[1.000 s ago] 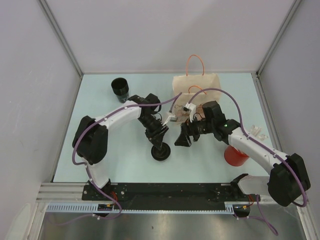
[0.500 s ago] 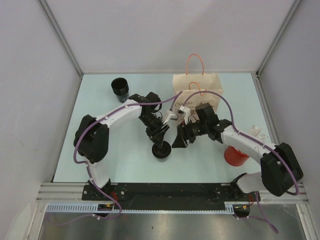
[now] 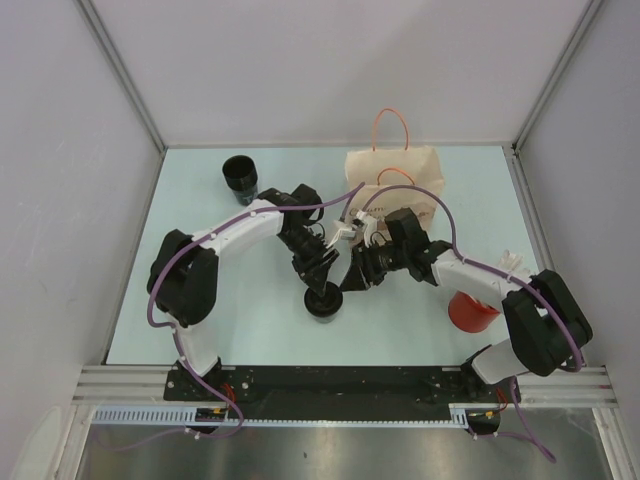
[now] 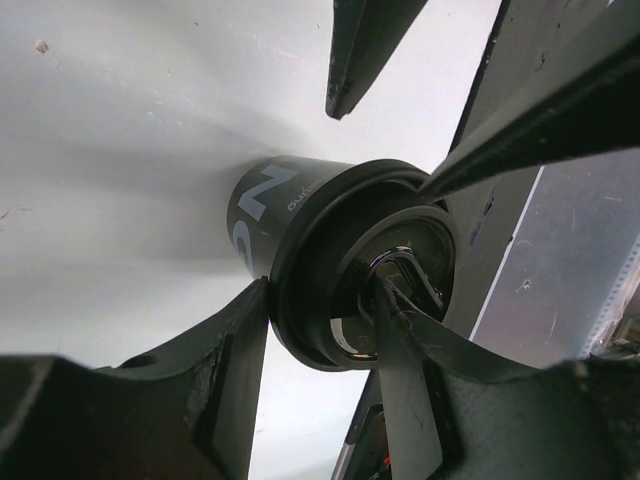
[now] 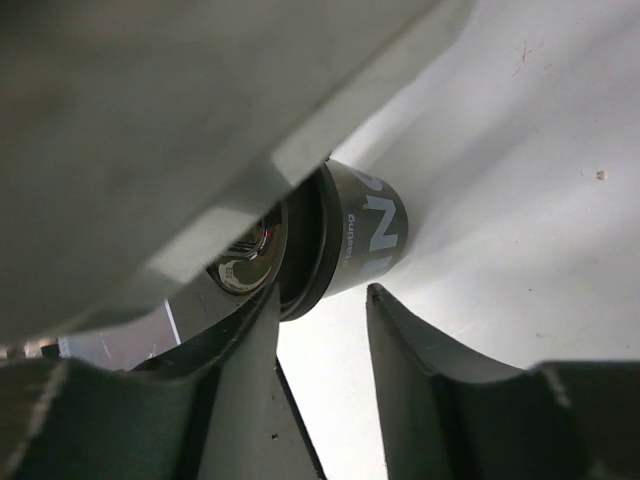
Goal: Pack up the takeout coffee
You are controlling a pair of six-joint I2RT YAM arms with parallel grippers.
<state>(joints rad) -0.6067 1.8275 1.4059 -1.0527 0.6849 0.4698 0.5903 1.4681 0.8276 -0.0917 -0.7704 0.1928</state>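
The takeout coffee, a black cup with a black lid (image 3: 322, 303), stands on the pale table between the two arms. My left gripper (image 3: 320, 272) comes down on it from above. In the left wrist view one finger (image 4: 236, 362) presses the lid's outer rim and the other lies across the top of the lid (image 4: 330, 262), and the left gripper (image 4: 325, 290) is part open at the lid. My right gripper (image 3: 352, 278) is close at the cup's right. Its fingers (image 5: 415, 360) stand apart beside the lidded cup (image 5: 360, 232), one near the lid, the other just clear of the wall.
A brown paper bag (image 3: 395, 185) with orange handles stands at the back behind both grippers. Another black cup (image 3: 240, 178) is at the back left. A red cup (image 3: 470, 312) sits under the right forearm, with small white bits (image 3: 515, 265) near the right edge.
The right gripper has moved left, up to the cup, and its jaws have narrowed. The left gripper and the cup have hardly shifted.
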